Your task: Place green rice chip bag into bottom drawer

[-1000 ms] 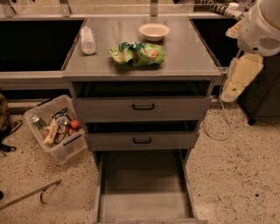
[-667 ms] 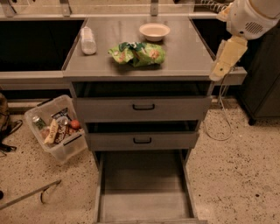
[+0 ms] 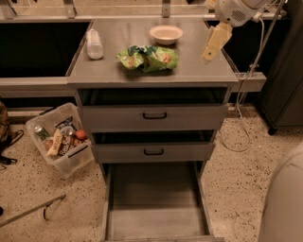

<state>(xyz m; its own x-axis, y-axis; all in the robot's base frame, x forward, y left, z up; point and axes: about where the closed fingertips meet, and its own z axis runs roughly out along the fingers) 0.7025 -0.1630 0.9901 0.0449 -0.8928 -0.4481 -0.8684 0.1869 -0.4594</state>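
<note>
Cabinet (image 3: 109, 71) is standing mid-frame w/ three drawers. Bottom drawer (image 3: 154, 198) is sitting pulled far out at floor level, grey floor showing; its front edge is being cut off by the frame's bottom. The two upper drawers (image 3: 189, 118) are sitting slightly out w/ dark gaps above them, insides hidden. Clear bin (image 3: 71, 160) is sitting on the floor left of the cabinet, holding a can, a few snack packets & sth small and red; labels too small to read. Bag (image 3: 147, 57), green & crinkled, is lying on the cabinet top, approx centre, just in front of the bowl (image 3: 165, 34), well apart from the bottom drawer. White bottle (image 3: 94, 44) is sitting near the top's left edge. Gripper (image 3: 208, 54) is hanging above the top's right side, right of the bag, not touching it; can't tell whether it's apart or together. Arm (image 3: 234, 10) above it is being cut off by the frame's top. Pale rounded shape (image 3: 284, 203) at bottom right is running out of frame; can't tell what it is.
</note>
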